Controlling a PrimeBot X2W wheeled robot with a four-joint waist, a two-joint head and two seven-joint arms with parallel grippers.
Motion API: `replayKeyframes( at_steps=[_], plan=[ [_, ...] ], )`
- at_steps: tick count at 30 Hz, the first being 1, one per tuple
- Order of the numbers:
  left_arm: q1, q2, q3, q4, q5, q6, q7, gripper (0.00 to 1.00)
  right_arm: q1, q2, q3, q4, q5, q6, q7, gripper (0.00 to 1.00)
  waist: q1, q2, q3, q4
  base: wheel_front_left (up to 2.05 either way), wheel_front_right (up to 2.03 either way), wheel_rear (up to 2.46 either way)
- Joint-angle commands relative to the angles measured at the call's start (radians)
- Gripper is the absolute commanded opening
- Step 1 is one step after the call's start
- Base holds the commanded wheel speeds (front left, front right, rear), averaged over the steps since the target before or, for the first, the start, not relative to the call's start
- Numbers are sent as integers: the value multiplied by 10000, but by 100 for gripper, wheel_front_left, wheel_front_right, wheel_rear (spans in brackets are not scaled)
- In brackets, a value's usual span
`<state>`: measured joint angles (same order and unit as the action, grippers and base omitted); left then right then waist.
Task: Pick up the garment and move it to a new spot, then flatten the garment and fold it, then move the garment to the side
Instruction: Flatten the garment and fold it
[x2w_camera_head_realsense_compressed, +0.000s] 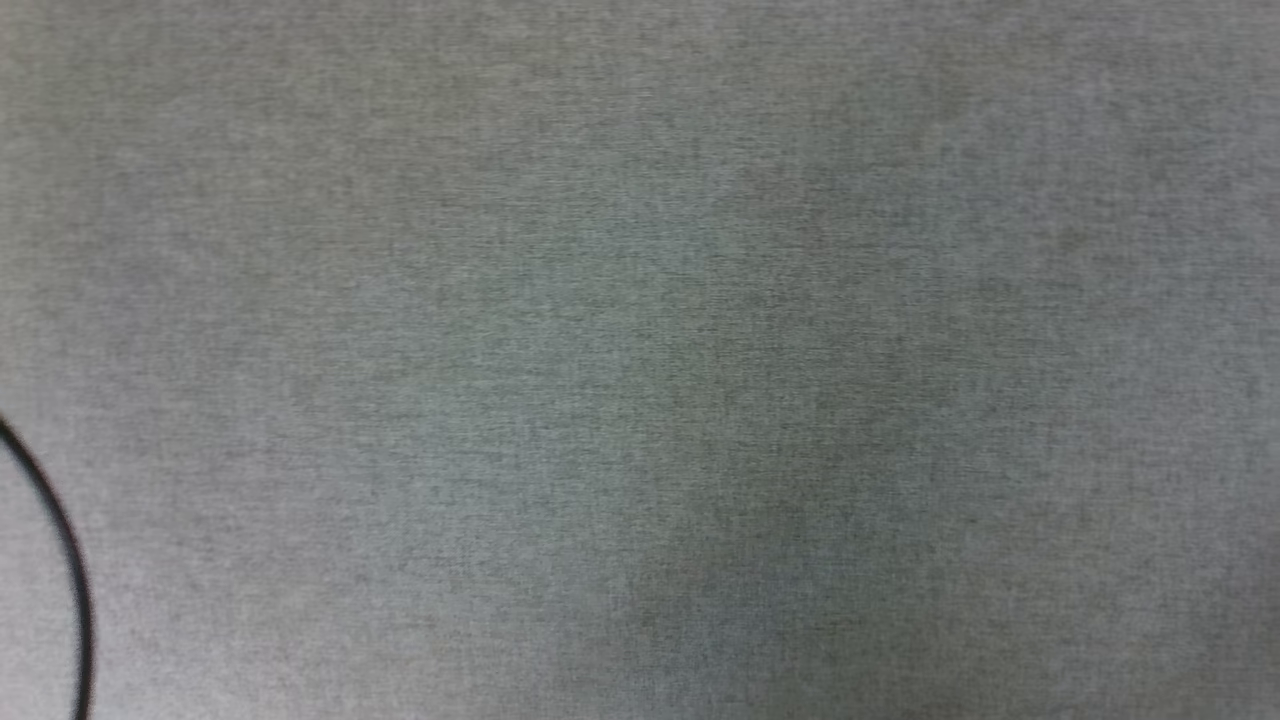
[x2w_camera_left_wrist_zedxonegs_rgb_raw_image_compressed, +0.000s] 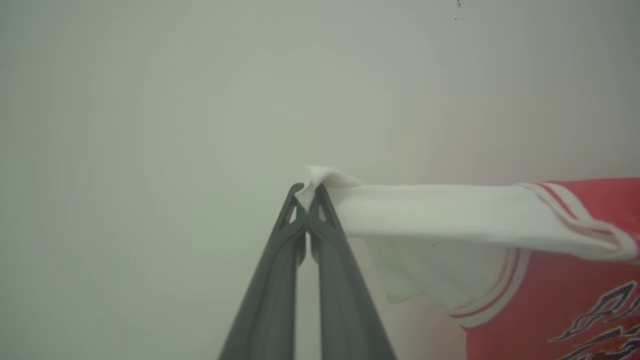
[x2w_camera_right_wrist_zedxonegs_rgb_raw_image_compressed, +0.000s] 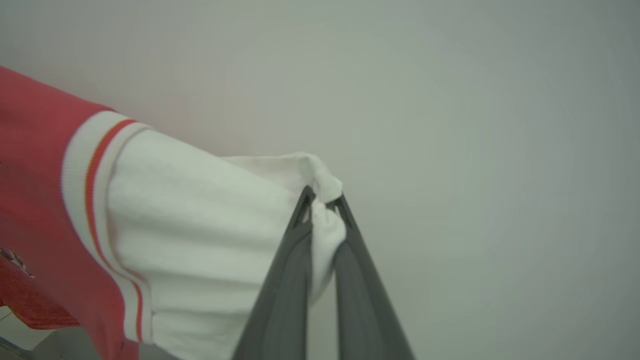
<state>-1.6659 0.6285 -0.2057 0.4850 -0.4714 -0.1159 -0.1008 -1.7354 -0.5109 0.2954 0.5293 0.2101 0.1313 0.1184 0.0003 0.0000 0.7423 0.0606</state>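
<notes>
The garment is a red jersey with white short sleeves and striped trim, held up in the air between both arms. In the left wrist view my left gripper is shut on the tip of one white sleeve, and the red body with dark lettering hangs to the right. In the right wrist view my right gripper is shut on the bunched end of the other white sleeve, with the garment stretching away to the left.
The head view looks down on a grey woven tabletop, with a thin black cable curving at its lower left edge. A plain pale wall stands behind both wrist views.
</notes>
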Motion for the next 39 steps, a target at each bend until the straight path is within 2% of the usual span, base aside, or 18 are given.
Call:
replayKeyframes(
  at_steps=[1,6,10,13,15,21,27,33,39],
  plan=[
    [298,-110,-142,223,-48,-57,-182,0,180,6,49,207,0,-10,-129,0,-3,0,-5,115,0,0,0],
    [1595,-669,-713,881,-283,-107,-918,0,1240,-28,480,853,314,-10,-665,0,-3,0,-323,298,0,0,0],
    [3208,-1038,-1190,1185,-419,-119,-1280,0,2682,-16,616,1081,807,-10,-1106,0,-3,0,-875,292,0,0,0],
    [4602,-1135,-1520,1153,-451,-125,-1446,0,3934,61,584,1119,1314,-10,-1416,0,-3,0,-1466,261,0,0,0],
    [5662,-1123,-1663,1114,-551,-127,-1498,0,5035,167,1074,877,1845,-6,-1406,0,-3,0,-1907,175,0,0,0],
    [8755,-976,-2035,806,-897,-115,-1399,0,7838,-670,1806,60,3305,-10,-1550,0,-3,0,-3249,50,0,0,0],
    [11263,-753,-2221,327,-1196,249,-1205,0,10351,-1499,2244,-557,4103,-12,-1778,0,-3,0,-4611,72,0,0,0],
    [13194,-328,-2216,-477,-1531,640,-794,0,12433,-2294,2843,-1359,4582,-13,-1625,0,-3,0,-5552,-2,0,0,0],
    [14950,206,-2331,-1509,-1872,886,-147,0,14047,-2938,2938,-1935,4861,-13,-1495,0,-3,0,-6096,-108,0,0,0]
  ],
)
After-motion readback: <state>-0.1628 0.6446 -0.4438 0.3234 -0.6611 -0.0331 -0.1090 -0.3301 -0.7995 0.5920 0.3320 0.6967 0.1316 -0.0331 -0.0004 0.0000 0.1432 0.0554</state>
